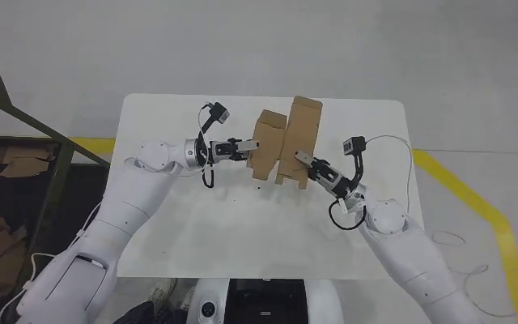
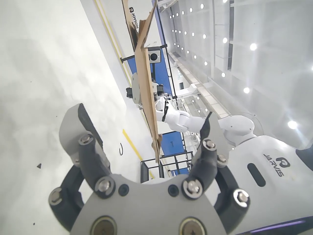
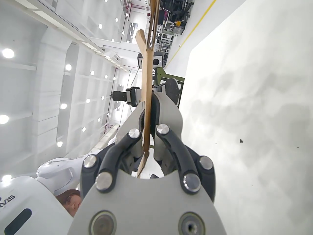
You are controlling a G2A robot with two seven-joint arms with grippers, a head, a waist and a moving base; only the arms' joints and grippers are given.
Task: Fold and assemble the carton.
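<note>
A flat brown carton hangs above the middle of the white table, held edge-on between the arms. My right gripper is shut on the carton's lower right edge; the right wrist view has the cardboard clamped between the fingers. My left gripper stands open at the carton's left edge. In the left wrist view the thin carton edge runs between and beyond the spread fingers, apart from both pads.
The table's far edge and a yellow floor line lie beyond. A dark frame with cardboard scraps stands left of the table. A small dark speck lies on the tabletop.
</note>
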